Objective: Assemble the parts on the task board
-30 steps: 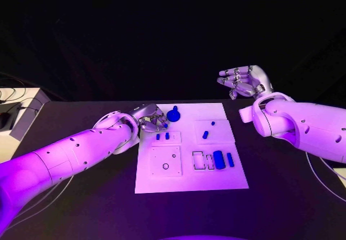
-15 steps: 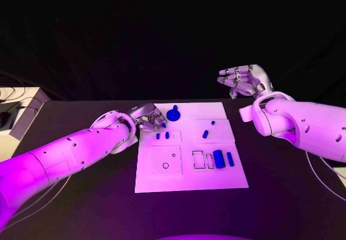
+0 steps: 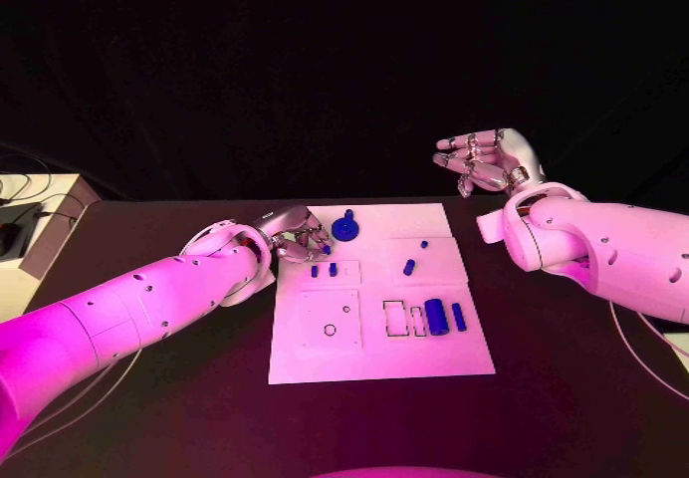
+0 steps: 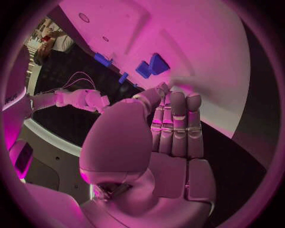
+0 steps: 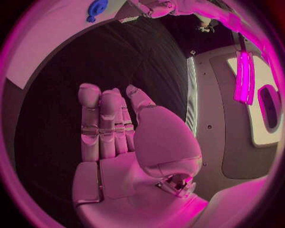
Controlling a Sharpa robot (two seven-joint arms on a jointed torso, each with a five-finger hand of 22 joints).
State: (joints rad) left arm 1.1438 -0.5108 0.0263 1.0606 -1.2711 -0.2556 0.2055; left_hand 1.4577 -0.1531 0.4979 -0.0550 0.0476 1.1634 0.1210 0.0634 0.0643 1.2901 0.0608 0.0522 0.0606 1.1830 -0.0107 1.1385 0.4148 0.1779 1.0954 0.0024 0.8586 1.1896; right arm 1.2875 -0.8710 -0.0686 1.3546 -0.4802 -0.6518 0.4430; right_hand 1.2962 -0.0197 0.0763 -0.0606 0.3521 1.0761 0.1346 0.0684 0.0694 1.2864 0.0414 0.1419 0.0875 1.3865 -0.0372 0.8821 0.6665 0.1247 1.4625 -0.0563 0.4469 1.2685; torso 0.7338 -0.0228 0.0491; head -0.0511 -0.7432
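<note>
The white task board [image 3: 376,344] lies in the middle of the black table. My left hand [image 3: 299,241] hovers at the board's far left corner, thumb laid against its straight, closed fingertips [image 4: 172,92], and I see a small blue part between them. Just in front of them stand two small blue pegs [image 3: 325,269] [image 4: 151,65]. A round blue part with a stem [image 3: 346,229] [image 5: 97,6] sits at the far edge. Two small blue pieces [image 3: 409,267] lie right of centre, and blue blocks [image 3: 435,317] stand by outlined slots. My right hand [image 3: 484,164] [image 5: 113,137] is raised beyond the far right corner, empty, fingers curled.
A square panel with a small round hole [image 3: 331,330] occupies the board's near left. A pale box with cables [image 3: 36,224] stands off the table's left edge. Bare black table [image 3: 172,398] surrounds the board.
My left hand has drawn slightly back toward the board's far left corner. The right hand and the parts on the board have not moved.
</note>
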